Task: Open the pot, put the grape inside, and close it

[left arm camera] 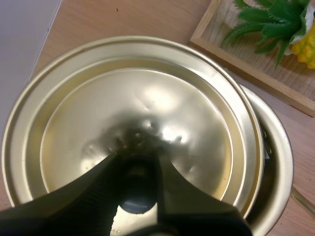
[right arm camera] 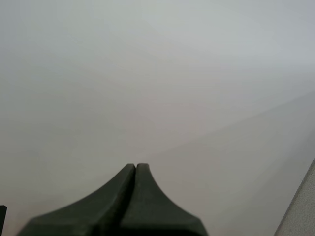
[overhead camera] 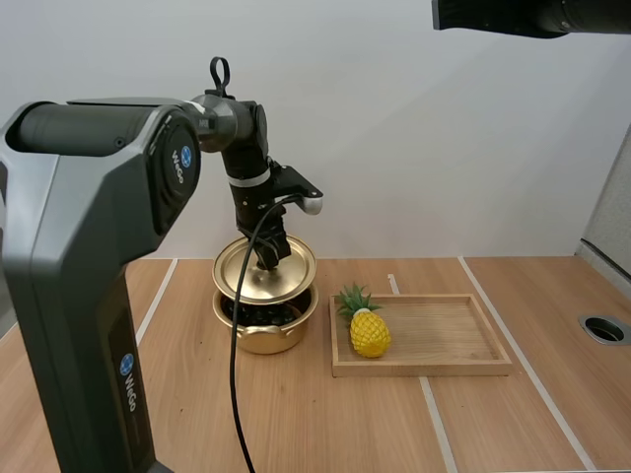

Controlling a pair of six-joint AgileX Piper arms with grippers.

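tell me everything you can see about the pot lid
The lid is a round, shiny, gold-coloured metal disc with a shallow dome, stepped concentric rings and a raised outer rim. A dark knob sits at its centre. The left gripper pinches that knob between its fingers. The lid hangs tilted over the matching pot, offset so that part of the pot's opening shows beside it. Whether the lid's edge touches the pot's rim cannot be told.

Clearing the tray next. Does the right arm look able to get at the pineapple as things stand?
Probably yes: the pineapple lies uncovered in the wooden tray, and the left gripper holds the lid over the pot beside it. The right gripper is shut and must open first.
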